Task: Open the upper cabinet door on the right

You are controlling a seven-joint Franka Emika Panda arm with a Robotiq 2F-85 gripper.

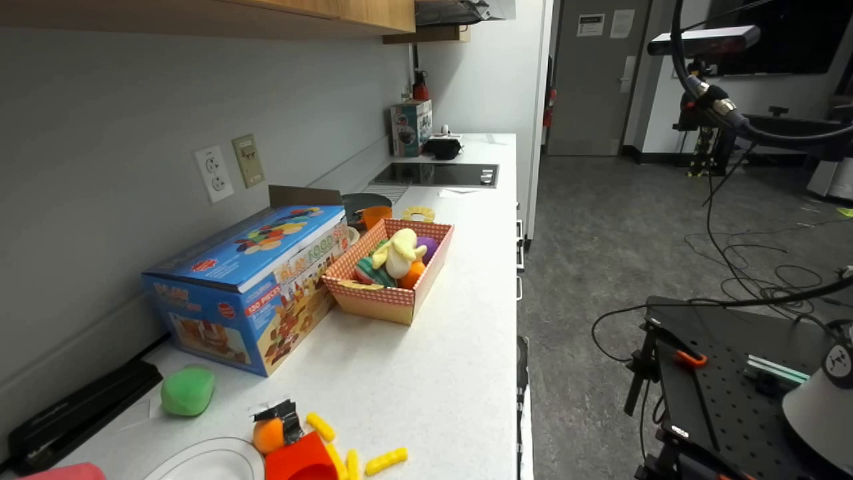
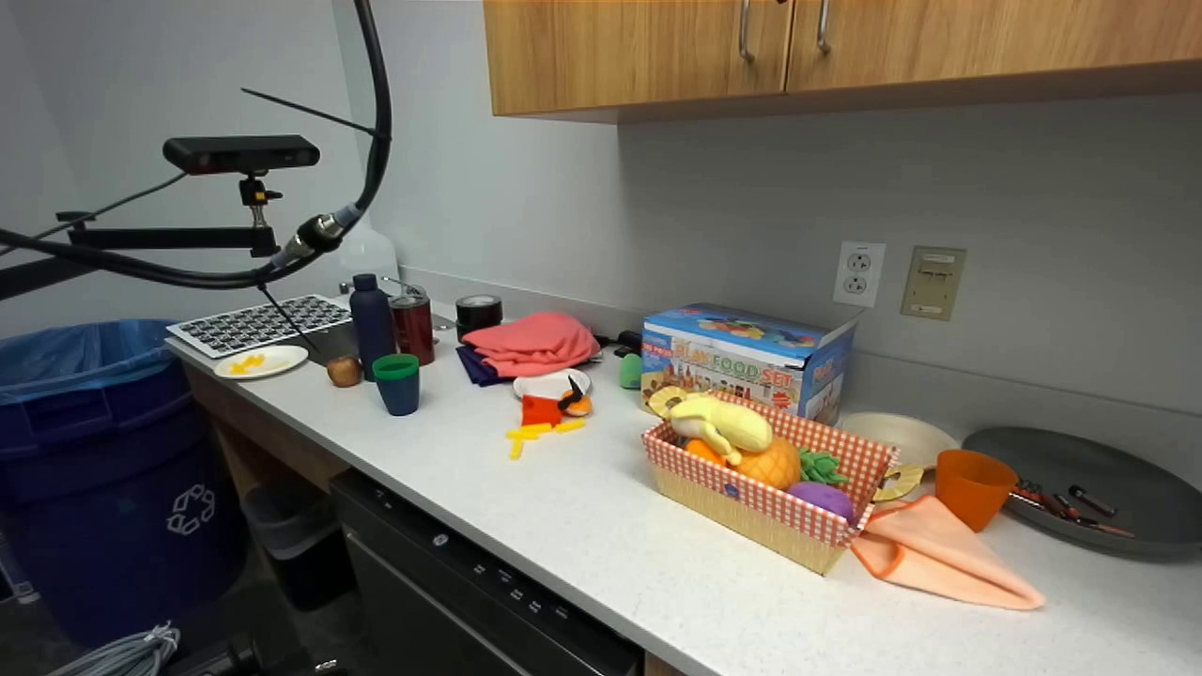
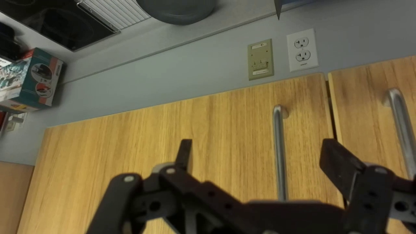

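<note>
The right upper cabinet door is tan wood and looks shut. It fills the middle of the wrist view (image 3: pixel 227 130) and its lower part shows in both exterior views (image 2: pixel 995 47) (image 1: pixel 376 12). Its metal bar handle (image 3: pixel 279 146) stands near the seam with the neighbouring door; its lower end also shows in an exterior view (image 2: pixel 824 28). My gripper (image 3: pixel 258 156) is open and empty. In the wrist view the handle lies between the two fingers, apart from both. I cannot tell the depth between fingertips and handle. The gripper's palm hides the handle's other end.
The neighbouring door (image 3: pixel 360 104) with its own handle (image 3: pixel 401 126) is beside the seam, close to a finger. Below the cabinet, the counter (image 2: pixel 582 516) holds a blue box (image 2: pixel 723 366) and a basket of toy food (image 2: pixel 742 526). A black cable (image 2: pixel 376 122) hangs in view.
</note>
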